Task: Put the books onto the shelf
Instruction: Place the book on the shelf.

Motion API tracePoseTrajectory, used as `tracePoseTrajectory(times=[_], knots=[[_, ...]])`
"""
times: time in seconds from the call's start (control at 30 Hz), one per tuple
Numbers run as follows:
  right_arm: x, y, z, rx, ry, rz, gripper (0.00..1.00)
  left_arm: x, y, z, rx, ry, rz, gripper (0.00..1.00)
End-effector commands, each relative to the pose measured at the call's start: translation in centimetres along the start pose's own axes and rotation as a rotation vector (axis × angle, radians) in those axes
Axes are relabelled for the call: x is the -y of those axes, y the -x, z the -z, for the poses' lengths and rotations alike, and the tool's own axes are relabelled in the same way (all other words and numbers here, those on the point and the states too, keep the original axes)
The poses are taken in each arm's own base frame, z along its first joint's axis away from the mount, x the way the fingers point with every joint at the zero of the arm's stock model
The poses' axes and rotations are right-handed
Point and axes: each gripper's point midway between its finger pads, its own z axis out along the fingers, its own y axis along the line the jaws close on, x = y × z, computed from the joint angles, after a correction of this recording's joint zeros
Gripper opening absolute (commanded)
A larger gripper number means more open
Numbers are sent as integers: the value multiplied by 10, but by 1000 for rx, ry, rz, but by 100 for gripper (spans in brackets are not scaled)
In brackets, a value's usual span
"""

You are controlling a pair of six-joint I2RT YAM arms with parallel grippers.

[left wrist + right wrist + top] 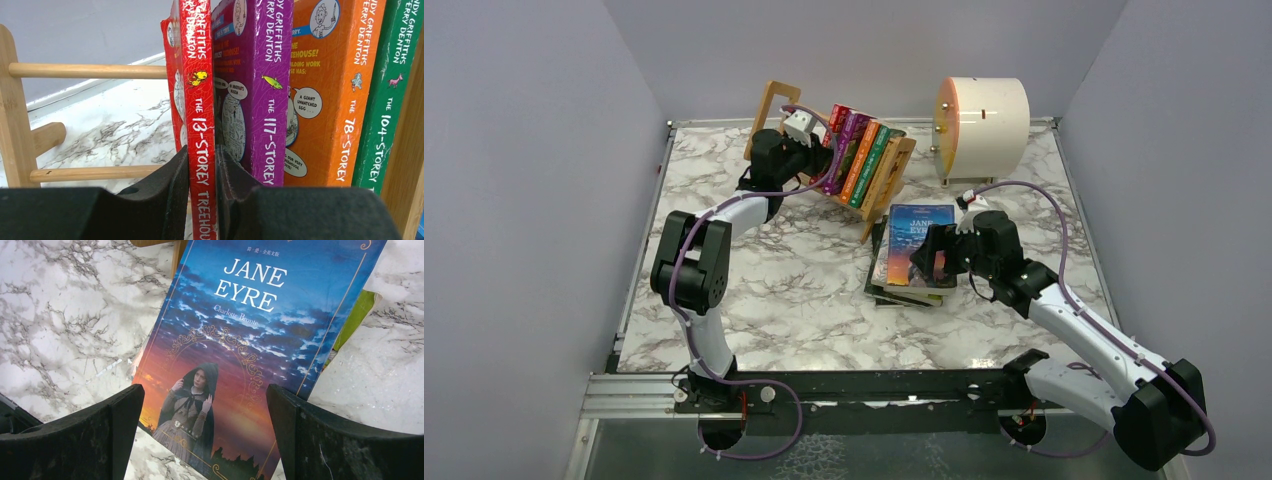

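Note:
The light-wood shelf (771, 103) stands tilted at the back of the table, with several books (864, 160) upright in it. My left gripper (809, 152) reaches into it. In the left wrist view that gripper (201, 150) is shut on the spine of the red book (200, 100), which stands beside the purple book (267, 75), the orange book (335, 90) and the green book (390, 100). A shelf rail (85, 70) runs off to the left. My right gripper (205, 395) hangs open over the blue Jane Eyre book (250, 330), which tops a small flat stack (894, 290).
A cream cylindrical drum (982, 118) stands at the back right, close to the shelf's right end. A green cover (357, 315) pokes out from under the blue book. Grey walls enclose the marble table (784, 290) on three sides.

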Motion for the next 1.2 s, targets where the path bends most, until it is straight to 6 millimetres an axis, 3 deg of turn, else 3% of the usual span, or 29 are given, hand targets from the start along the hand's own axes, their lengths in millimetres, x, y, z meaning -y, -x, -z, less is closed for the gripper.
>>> tracePoseTrajectory(times=[0.0, 0.43, 0.97, 1.17], knots=[[1, 5, 1, 18, -15, -3, 91, 12, 19, -2, 46, -59, -17, 11], [1, 4, 1, 16, -12, -6, 91, 24, 19, 4, 53, -114, -45, 1], [0, 5, 1, 17, -10, -7, 91, 29, 17, 5, 60, -144, -30, 0], [0, 5, 1, 18, -10, -6, 91, 16, 14, 7, 54, -61, -2, 28]])
